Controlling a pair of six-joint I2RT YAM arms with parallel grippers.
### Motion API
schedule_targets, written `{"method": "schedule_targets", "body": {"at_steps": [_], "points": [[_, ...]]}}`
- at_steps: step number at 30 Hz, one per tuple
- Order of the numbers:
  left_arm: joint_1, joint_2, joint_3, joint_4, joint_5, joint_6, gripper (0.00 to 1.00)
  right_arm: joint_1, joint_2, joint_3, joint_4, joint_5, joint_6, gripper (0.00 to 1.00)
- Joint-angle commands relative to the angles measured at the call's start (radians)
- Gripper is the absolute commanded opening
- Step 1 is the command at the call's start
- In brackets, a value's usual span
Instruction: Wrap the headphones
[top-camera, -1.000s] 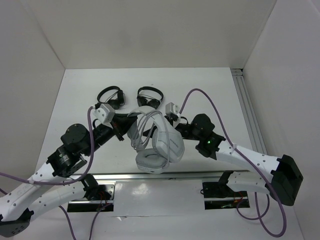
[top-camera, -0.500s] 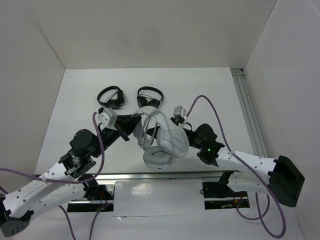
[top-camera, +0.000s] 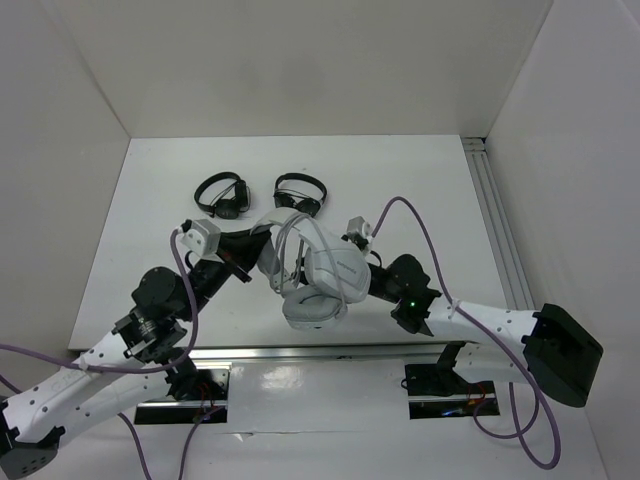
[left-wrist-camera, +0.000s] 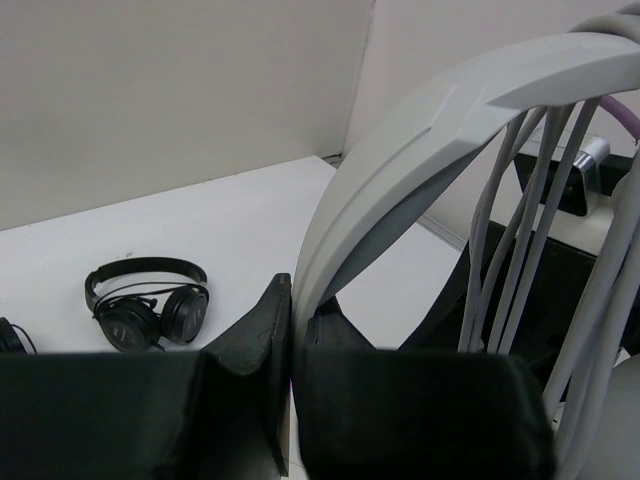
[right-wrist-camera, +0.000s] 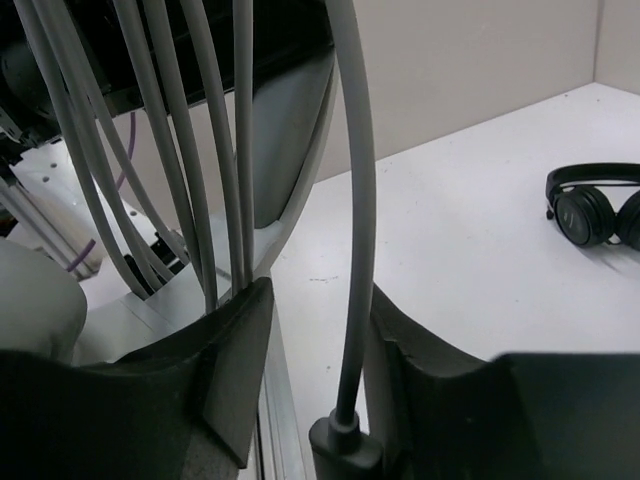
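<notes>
The white and grey headphones (top-camera: 322, 272) hang above the table's middle, with the grey cable (top-camera: 286, 250) looped several times round the headband. My left gripper (top-camera: 257, 250) is shut on the headband (left-wrist-camera: 400, 130), which rises out of the closed jaws of the left gripper (left-wrist-camera: 300, 302). My right gripper (top-camera: 352, 262) reaches in from the right behind the earcups, partly hidden by them. In the right wrist view the right gripper (right-wrist-camera: 320, 292) has its jaws apart. The cable's free end (right-wrist-camera: 352, 250) and its plug (right-wrist-camera: 345, 445) lie between them, against the right finger. The cable loops (right-wrist-camera: 190, 150) pass beside the left finger.
Two small black headphones (top-camera: 221, 193) (top-camera: 300, 193) lie on the table behind the arms. One shows in the left wrist view (left-wrist-camera: 148, 305) and one in the right wrist view (right-wrist-camera: 595, 205). A metal rail (top-camera: 495, 230) runs along the table's right edge. White walls enclose the table.
The headphones have shifted left and slightly back, tilting as the left gripper moved them. The right gripper has moved down a little.
</notes>
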Motion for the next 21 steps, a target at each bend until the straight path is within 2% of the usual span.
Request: {"method": "schedule_targets", "body": {"at_steps": [1, 8, 9, 12, 13, 21], "points": [[0.001, -0.052, 0.033, 0.134, -0.047, -0.038, 0.00, 0.010, 0.012, -0.007, 0.084, 0.008, 0.015, 0.51], [0.001, -0.086, 0.033, 0.095, -0.067, -0.038, 0.00, 0.020, 0.022, -0.007, 0.084, 0.017, 0.006, 0.63], [0.001, -0.086, 0.042, 0.085, -0.067, -0.038, 0.00, 0.020, 0.022, -0.007, 0.084, 0.017, -0.003, 0.70], [0.001, -0.086, 0.053, 0.075, -0.089, -0.038, 0.00, 0.030, 0.034, -0.007, 0.044, 0.014, -0.016, 0.71], [0.001, -0.086, 0.053, 0.075, -0.089, -0.038, 0.00, 0.030, 0.044, -0.007, 0.034, 0.014, -0.028, 1.00], [0.001, -0.095, 0.071, 0.017, -0.187, -0.038, 0.00, 0.061, 0.034, -0.091, -0.003, 0.094, -0.046, 1.00]]}}
